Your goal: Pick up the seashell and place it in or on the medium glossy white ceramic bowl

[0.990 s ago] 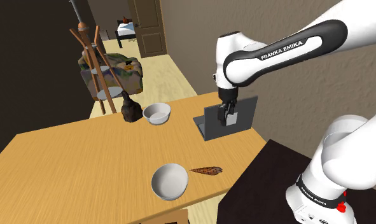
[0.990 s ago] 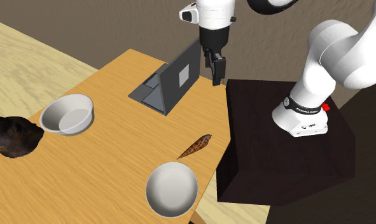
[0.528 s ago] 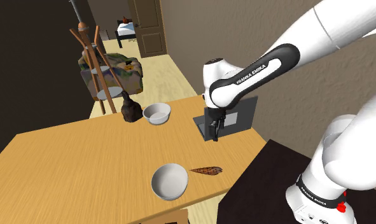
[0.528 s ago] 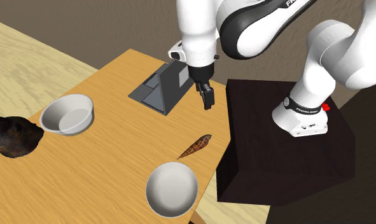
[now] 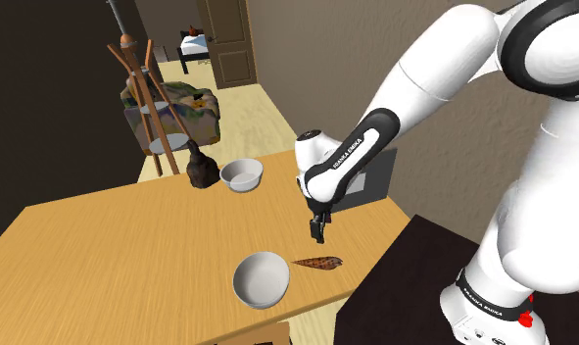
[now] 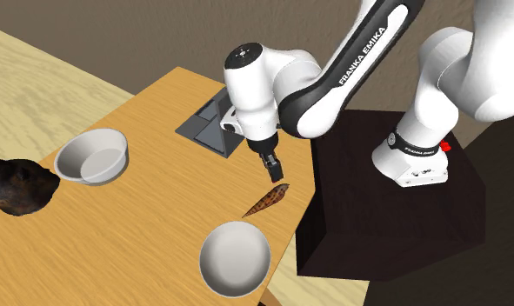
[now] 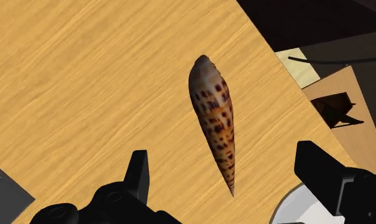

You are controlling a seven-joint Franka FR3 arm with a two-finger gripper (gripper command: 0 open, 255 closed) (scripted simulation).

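Note:
A long, pointed seashell (image 5: 318, 262) (image 6: 266, 201) (image 7: 215, 118), cream with brown spots, lies flat on the wooden table near its edge by the stand. My gripper (image 5: 318, 233) (image 6: 272, 170) (image 7: 223, 162) hangs just above it, open, its fingers (image 7: 137, 175) standing apart on either side of the shell's narrow end without touching it. A glossy white bowl (image 5: 261, 279) (image 6: 235, 258) sits right beside the shell's tip. A smaller white bowl (image 5: 242, 175) (image 6: 91, 156) stands farther back on the table.
A dark grey open laptop (image 5: 361, 186) (image 6: 213, 126) sits behind my arm on the table. A dark brown lump (image 5: 201, 170) (image 6: 16, 185) lies next to the smaller bowl. The table edge (image 6: 300, 209) is close to the shell, with my black box stand (image 6: 385, 217) beyond.
My arm has swung down from in front of the grey laptop towards the shell, and the gripper now hovers low over it. The shell and both bowls have not moved.

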